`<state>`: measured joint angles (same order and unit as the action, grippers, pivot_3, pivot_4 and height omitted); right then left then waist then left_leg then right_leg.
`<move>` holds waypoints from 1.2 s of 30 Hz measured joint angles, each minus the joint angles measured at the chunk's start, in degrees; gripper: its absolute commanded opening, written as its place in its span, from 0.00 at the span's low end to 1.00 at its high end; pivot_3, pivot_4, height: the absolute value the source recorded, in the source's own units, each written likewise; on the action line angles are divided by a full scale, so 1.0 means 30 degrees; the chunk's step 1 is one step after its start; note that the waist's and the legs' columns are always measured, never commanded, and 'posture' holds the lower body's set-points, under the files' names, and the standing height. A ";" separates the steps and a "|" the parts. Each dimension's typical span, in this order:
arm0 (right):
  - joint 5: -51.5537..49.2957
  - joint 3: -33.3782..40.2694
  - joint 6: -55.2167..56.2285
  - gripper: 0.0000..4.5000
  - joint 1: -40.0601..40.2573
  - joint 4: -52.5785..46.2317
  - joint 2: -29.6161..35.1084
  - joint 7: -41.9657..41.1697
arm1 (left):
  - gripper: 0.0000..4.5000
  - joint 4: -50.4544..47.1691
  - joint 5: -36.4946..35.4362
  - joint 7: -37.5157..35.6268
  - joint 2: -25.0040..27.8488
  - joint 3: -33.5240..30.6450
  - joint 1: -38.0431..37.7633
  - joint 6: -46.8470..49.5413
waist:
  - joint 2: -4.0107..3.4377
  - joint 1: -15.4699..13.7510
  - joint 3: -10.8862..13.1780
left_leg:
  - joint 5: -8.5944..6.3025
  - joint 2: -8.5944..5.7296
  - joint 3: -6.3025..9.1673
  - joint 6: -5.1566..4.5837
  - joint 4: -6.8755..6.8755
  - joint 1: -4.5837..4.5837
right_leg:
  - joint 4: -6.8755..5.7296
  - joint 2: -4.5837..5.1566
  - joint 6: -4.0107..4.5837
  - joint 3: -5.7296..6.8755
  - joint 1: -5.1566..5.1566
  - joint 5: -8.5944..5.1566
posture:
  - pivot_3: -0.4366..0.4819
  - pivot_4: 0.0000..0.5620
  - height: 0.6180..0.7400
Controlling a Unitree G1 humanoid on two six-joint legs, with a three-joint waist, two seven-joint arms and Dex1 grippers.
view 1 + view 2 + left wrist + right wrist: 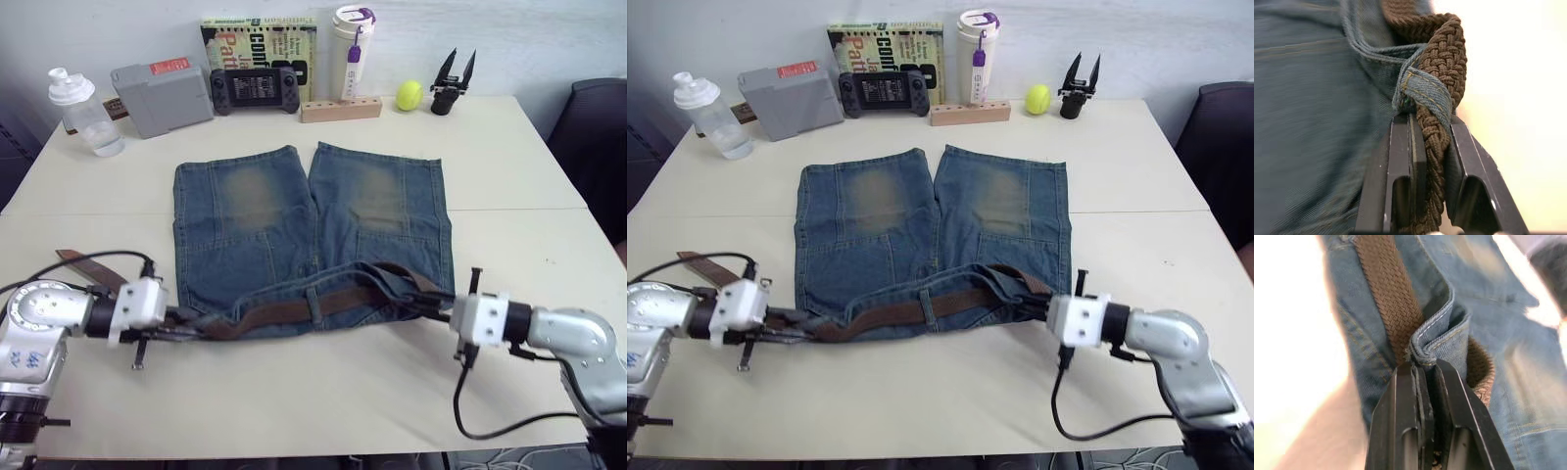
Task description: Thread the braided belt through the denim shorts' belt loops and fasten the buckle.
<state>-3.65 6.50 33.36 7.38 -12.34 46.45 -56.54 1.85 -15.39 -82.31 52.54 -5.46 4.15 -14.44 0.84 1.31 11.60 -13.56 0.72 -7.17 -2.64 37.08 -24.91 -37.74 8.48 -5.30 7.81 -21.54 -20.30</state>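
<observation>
Left pincer (1431, 147) pinches braided belt (1442, 68); right pincer (1426, 377) apparently clamps denim shorts (1442, 340).

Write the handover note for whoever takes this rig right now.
Left tool: shut on the braided belt beside a belt loop at the shorts' left edge.
Right tool: shut on a fold of the denim shorts waistband at the right edge, belt alongside.
Shorts' legs lie flat on the table, waistband held up toward the robot; belt runs along it under at least one loop, its tan end trailing left.
Left: remaining loops; buckle, unseen, unfastened.
</observation>
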 measured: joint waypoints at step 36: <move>-0.6503 -0.1739 -1.1320 1.00 -0.7710 0.7148 0.2444 0.0404 | 1.00 0.2041 -0.7635 0.7440 -0.1214 0.0544 0.7636 1.6188 | -0.0103 -0.0337 0.0044 | -0.0179 0.0056 0.0059 0.0019 0.0101 0.0334 | -0.0140 -0.0010 0.0033 -0.0035 0.0288 -0.0172 | 0.48 0.27 0.62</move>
<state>-23.16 1.28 -0.60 -15.75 9.10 53.78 -55.33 7.98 -38.30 -59.99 48.90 -3.83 27.05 34.12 0.53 0.30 11.74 -14.10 0.89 -6.99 -2.59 37.38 -23.90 -38.17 8.46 -5.20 7.71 -20.68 -20.82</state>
